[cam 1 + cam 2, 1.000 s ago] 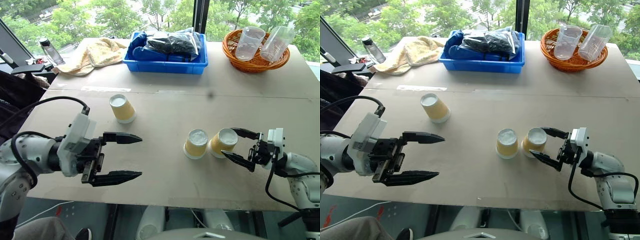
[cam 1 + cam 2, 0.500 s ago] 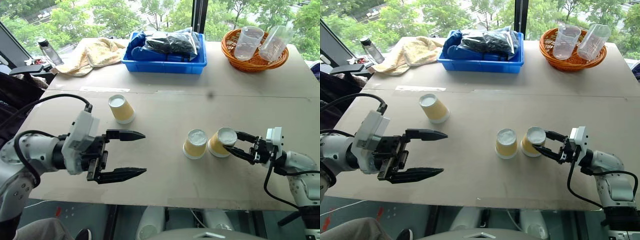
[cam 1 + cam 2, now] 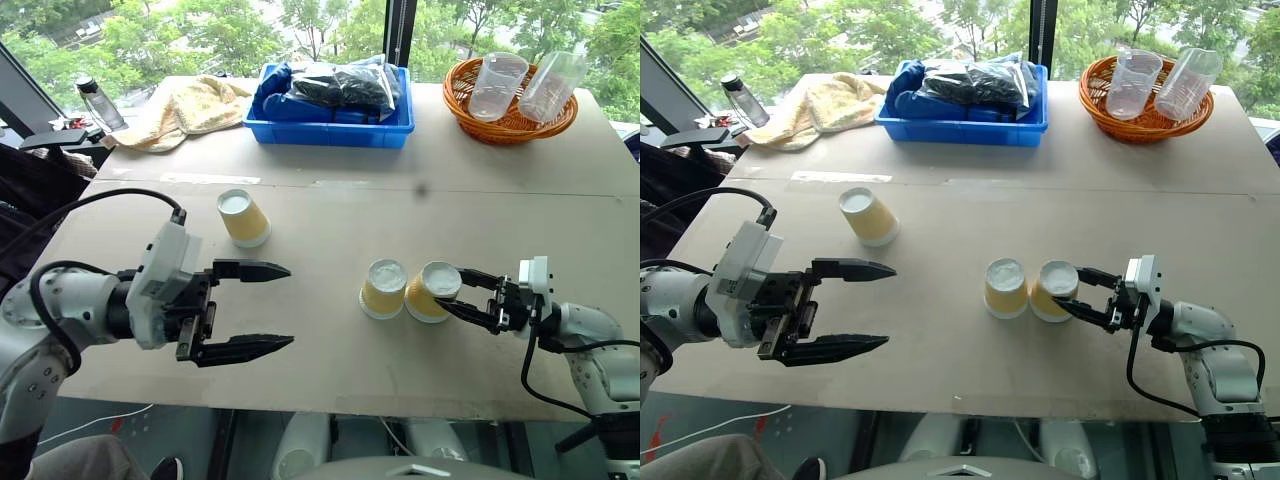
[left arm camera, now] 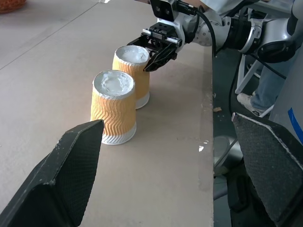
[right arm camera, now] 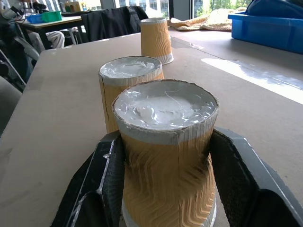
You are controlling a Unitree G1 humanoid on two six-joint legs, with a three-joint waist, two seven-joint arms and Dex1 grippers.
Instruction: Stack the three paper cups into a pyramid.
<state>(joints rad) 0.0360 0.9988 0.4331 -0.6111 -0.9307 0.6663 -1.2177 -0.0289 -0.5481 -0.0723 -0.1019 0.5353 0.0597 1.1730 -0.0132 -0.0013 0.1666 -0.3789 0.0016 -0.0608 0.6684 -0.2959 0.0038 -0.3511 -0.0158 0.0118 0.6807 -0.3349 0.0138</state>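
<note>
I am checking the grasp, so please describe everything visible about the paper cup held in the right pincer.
The paper cup is small and tapered, with wavy-ribbed yellow-tan sides and a white recessed base facing up, so it stands upside down on the table. The right pincer is shut on its sides, one black finger on each side. A second alike cup stands close beside it; whether they touch is unclear.
</note>
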